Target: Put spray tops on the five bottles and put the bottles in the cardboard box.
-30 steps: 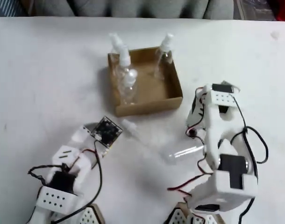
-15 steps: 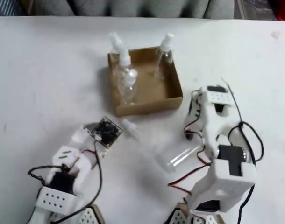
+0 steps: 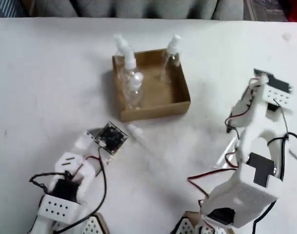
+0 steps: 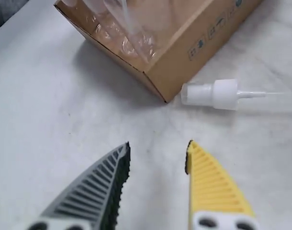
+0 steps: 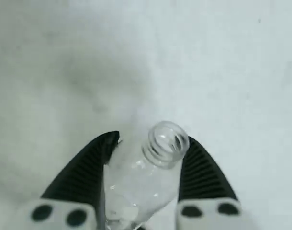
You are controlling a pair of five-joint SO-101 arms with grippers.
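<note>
Spray top [image 4: 217, 93] before cardboard box [image 4: 194, 48]

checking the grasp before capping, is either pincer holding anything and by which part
The right pincer holds the uncapped clear bottle by its body, just below the neck. The left pincer is open and holds nothing.

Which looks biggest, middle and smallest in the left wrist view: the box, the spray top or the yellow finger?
1. box, even though the picture's edge cuts it off.
2. yellow finger; it is nearest the camera, so its true size is unsure.
3. spray top.
</note>
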